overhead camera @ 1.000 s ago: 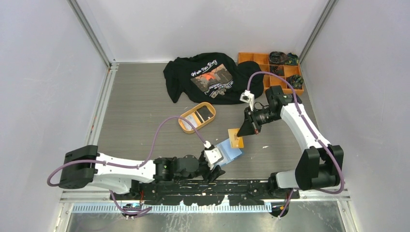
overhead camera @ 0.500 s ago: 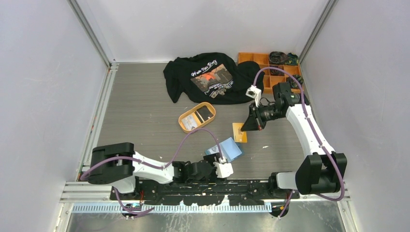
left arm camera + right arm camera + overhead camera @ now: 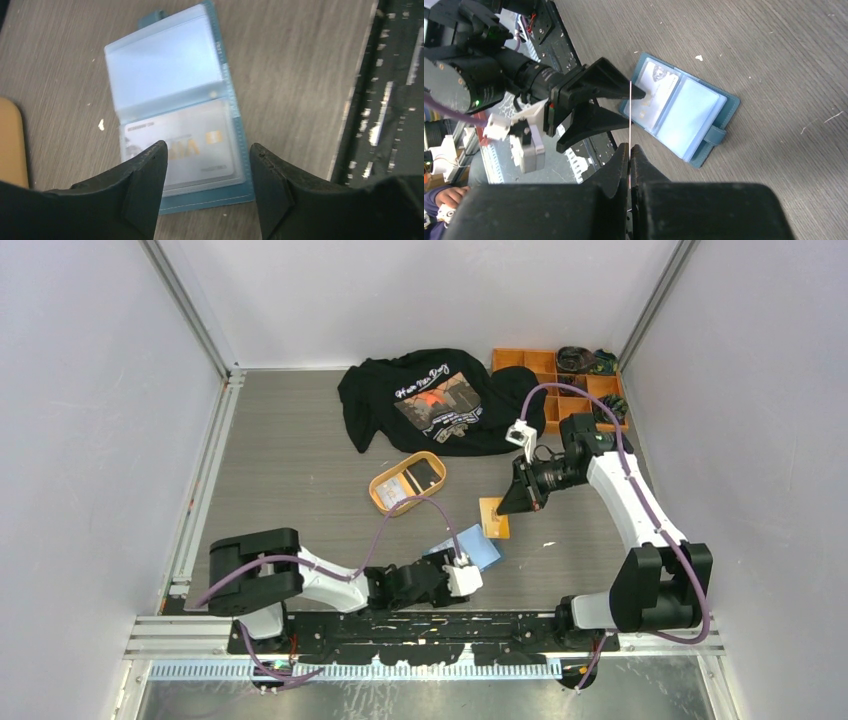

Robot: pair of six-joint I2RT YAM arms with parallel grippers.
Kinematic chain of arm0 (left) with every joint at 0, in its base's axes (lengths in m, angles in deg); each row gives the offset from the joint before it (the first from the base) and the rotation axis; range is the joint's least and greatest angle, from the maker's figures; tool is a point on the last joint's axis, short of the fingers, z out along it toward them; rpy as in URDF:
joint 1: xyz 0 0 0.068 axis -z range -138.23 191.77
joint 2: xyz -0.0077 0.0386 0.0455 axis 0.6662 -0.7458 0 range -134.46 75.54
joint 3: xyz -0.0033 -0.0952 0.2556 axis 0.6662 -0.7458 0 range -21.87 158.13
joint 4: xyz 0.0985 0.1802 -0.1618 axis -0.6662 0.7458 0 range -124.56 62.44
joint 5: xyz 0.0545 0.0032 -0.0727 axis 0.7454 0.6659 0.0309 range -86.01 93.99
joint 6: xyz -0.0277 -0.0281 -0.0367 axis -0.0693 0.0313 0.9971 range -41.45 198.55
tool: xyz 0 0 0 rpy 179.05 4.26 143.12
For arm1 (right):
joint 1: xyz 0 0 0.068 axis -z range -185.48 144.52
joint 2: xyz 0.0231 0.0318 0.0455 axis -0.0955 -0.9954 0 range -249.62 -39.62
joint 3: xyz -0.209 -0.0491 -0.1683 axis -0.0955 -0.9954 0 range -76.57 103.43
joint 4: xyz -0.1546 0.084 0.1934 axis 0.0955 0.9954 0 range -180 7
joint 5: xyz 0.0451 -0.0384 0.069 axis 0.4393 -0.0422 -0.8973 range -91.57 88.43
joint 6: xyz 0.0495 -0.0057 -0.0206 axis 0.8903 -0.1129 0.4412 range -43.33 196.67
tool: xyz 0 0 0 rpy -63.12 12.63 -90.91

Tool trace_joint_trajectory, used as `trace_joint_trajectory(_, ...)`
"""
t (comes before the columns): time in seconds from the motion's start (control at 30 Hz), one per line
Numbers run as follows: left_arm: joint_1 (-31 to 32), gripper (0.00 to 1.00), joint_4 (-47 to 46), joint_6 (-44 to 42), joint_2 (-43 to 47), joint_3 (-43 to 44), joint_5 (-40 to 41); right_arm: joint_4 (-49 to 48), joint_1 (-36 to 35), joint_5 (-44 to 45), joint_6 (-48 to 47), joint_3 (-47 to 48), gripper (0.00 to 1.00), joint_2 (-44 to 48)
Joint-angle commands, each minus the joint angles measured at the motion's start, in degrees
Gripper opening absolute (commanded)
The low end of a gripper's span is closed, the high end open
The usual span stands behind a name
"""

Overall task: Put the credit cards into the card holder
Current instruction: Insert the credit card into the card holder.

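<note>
Bright, even overhead light, faint shadows; soft blur in the left wrist view, left hand (image 3: 207,150) unfocused.

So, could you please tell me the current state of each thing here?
card holder: open, lying flat.
light card: in holder's pocket.
left claw: open, above holder.
right claw: shut on orange card.
oval tray: holds black card.

Card holder (image 3: 482,552), tray (image 3: 375,496), shirt (image 3: 430,400) on table (image 3: 290,460)
</note>
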Motion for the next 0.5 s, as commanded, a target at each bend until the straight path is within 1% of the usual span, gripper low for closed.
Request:
trace_joint_trajectory(0.0,-4.2,0.61,-5.68,4.58,-0.06,-1.49,-3.23,-0.45,0.08,-3.09,-1.98,-1.13,0.01,-0.14)
trace_joint_trajectory(0.17,-7.97,0.56,-6.07,8.39,-0.08,-2.3,-5.19,-1.02,-0.04,-6.23,-3.49,-3.03,0.01,-1.49)
trace_joint_trajectory(0.27,-9.29,0.55,-6.8,10.0,0.07,-2.45,-5.0,-4.85,-1.31,-6.9,-0.57,-4.36,0.01,-2.73)
trace_joint_trajectory(0.33,-9.91,0.55,-7.23,11.06,0.24,-2.37,-4.93,-11.42,-2.2,-5.58,7.68,-6.23,0.01,-3.03)
trace_joint_trajectory(0.47,-10.12,0.57,-10.21,15.73,2.15,-3.16,-6.31,-27.66,-3.17,0.4,25.28,-12.21,0.01,-2.35)
